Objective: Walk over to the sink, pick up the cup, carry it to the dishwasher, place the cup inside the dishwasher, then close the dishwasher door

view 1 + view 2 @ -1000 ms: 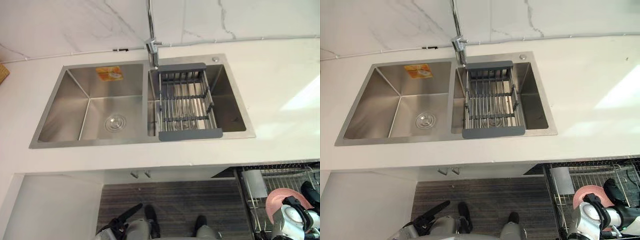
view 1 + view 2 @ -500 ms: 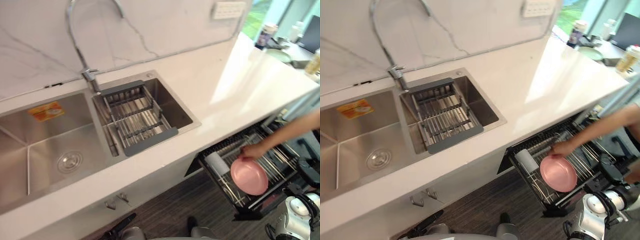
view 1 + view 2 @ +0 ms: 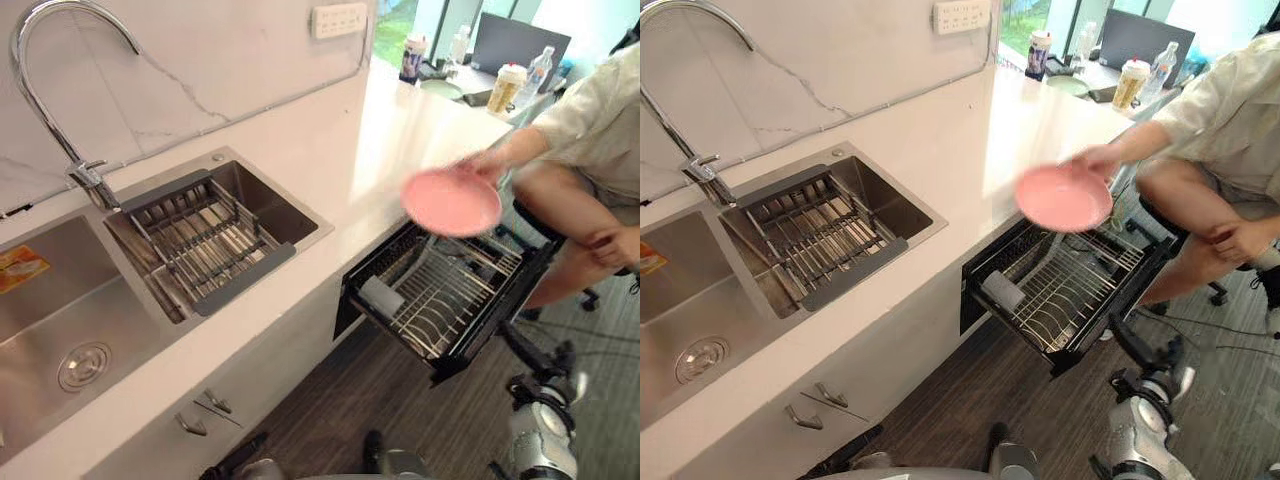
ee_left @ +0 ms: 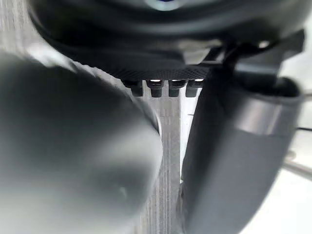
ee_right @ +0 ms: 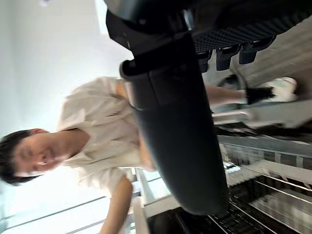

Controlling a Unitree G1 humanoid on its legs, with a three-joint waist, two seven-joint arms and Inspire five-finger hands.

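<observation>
The dishwasher drawer (image 3: 497,326) stands pulled out under the counter, right of the sink (image 3: 40,315). On its side at the near left of the wire rack (image 3: 455,292) lies a pale cup-like thing (image 3: 381,297). A person (image 3: 598,110) sitting on the right holds a pink plate (image 3: 451,201) in the air above the drawer. My right hand (image 3: 536,362) hangs low in front of the drawer, fingers relaxed and holding nothing; its thumb (image 5: 178,131) is straight. My left hand (image 3: 236,461) hangs at the bottom edge, empty, its thumb (image 4: 234,151) straight.
A grey drying rack (image 3: 203,241) spans the sink's right basin, beside the tall curved tap (image 3: 60,70). The white counter (image 3: 400,130) runs right to bottles and cups (image 3: 508,85) at its far end. Dark wood floor (image 3: 330,420) lies before the cabinets.
The camera has swung right, from the sink toward the dishwasher. The person has lifted the pink plate out of the drawer's rack and up above the counter edge.
</observation>
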